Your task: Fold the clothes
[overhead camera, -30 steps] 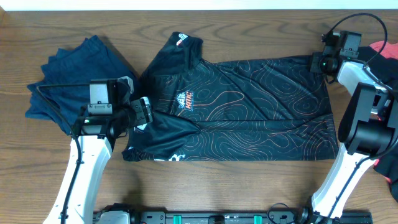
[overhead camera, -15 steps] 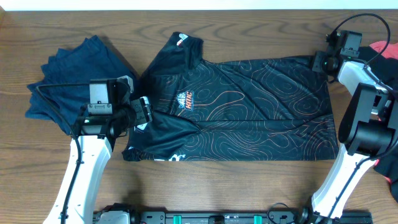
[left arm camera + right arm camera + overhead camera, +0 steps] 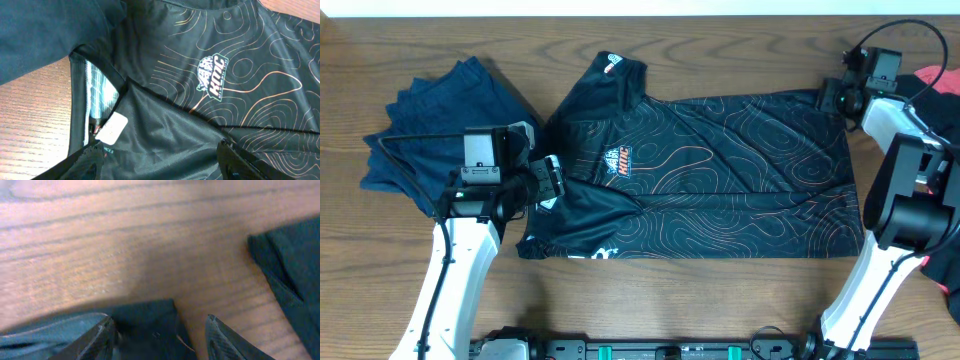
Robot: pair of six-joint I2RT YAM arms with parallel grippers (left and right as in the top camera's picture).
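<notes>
The black jersey (image 3: 720, 180) with thin orange contour lines lies spread flat across the table's middle, its logo (image 3: 212, 75) and a white label (image 3: 112, 127) clear in the left wrist view. My left gripper (image 3: 552, 180) hovers open over the jersey's left end, and its fingers (image 3: 240, 162) are empty, well above the fabric. My right gripper (image 3: 832, 97) is at the jersey's far right corner. It is open, with the corner of cloth (image 3: 150, 322) lying slack between its fingers (image 3: 97, 335).
A navy garment (image 3: 430, 125) lies crumpled at the far left, next to the jersey's collar. A red garment (image 3: 938, 80) shows at the right edge behind the right arm. More dark cloth (image 3: 295, 265) sits right of the right gripper. Bare wood runs along the front.
My right gripper has gone from shut to open, letting go of the jersey's far right corner. The left arm and the jersey have not moved.
</notes>
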